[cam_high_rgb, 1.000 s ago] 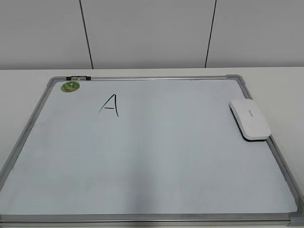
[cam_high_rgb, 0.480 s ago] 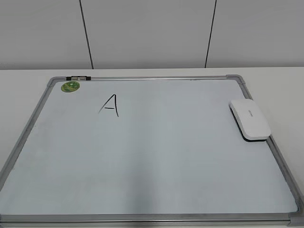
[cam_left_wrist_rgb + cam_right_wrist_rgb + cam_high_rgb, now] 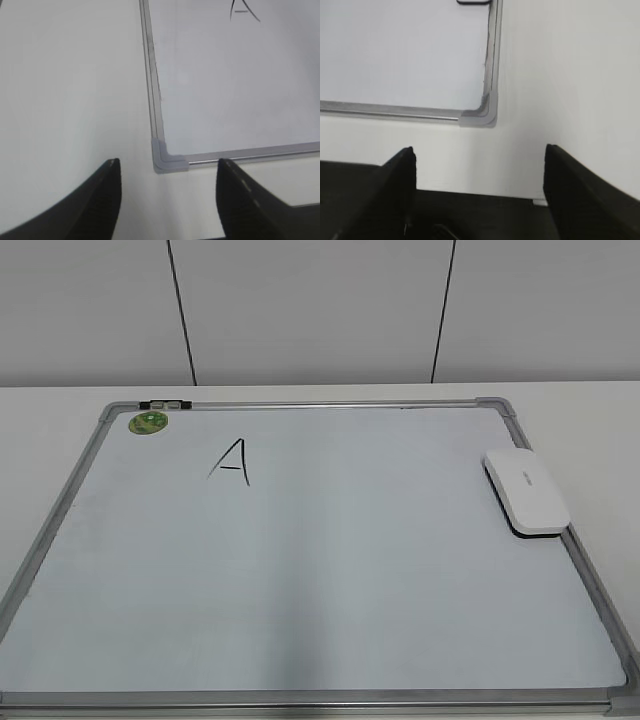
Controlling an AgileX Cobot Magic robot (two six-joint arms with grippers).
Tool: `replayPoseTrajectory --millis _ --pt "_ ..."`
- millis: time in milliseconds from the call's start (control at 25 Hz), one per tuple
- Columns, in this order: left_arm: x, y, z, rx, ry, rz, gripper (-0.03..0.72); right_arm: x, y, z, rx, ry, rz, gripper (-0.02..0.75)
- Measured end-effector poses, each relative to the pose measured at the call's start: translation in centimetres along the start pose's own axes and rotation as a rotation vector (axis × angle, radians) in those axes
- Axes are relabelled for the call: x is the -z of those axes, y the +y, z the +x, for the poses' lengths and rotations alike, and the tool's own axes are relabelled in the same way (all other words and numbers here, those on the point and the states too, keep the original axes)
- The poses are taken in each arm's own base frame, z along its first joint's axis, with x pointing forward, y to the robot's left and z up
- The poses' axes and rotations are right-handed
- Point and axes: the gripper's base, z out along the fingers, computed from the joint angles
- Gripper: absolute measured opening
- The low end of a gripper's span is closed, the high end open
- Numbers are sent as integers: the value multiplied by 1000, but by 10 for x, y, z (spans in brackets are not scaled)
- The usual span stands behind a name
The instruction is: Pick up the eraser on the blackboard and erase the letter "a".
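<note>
Both claws, left claw (image 3: 167, 180) and right claw (image 3: 479, 167), are held spread and empty over the counter (image 3: 590, 420) at the near corners of the blackboard (image 3: 300, 695). The eraser (image 3: 526, 490) lies on its right frame, best gripped across its narrow sides. Only a capital "A" (image 3: 232, 461) is seen, far left, with open board between.

You've got the large white blackboard with silver metal frame, grey corner pieces and round green sticker (image 3: 300, 405) lying flat on the table. The flat white oblong plastic eraser with rounded corners and dark underside (image 3: 527, 492) sits at its right edge, overlapping the frame, long axis angled. Only marker letter you can see is an angular black "A" (image 3: 231, 461), upper left, well apart from the eraser.
</note>
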Motion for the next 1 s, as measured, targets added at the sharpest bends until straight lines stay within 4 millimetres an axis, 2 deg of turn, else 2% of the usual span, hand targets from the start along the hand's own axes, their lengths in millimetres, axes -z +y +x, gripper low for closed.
replayPoseTrajectory --millis 160,400,1000 --pt "10 -2 7 -10 -76 -5 443 16 1 12 5 -136 4 587" --pt "11 -2 8 -16 -84 5 443 28 2 26 9 -251 8 587" --pt "13 -2 9 -50 -88 58 442 29 2 27 9 -258 8 587"
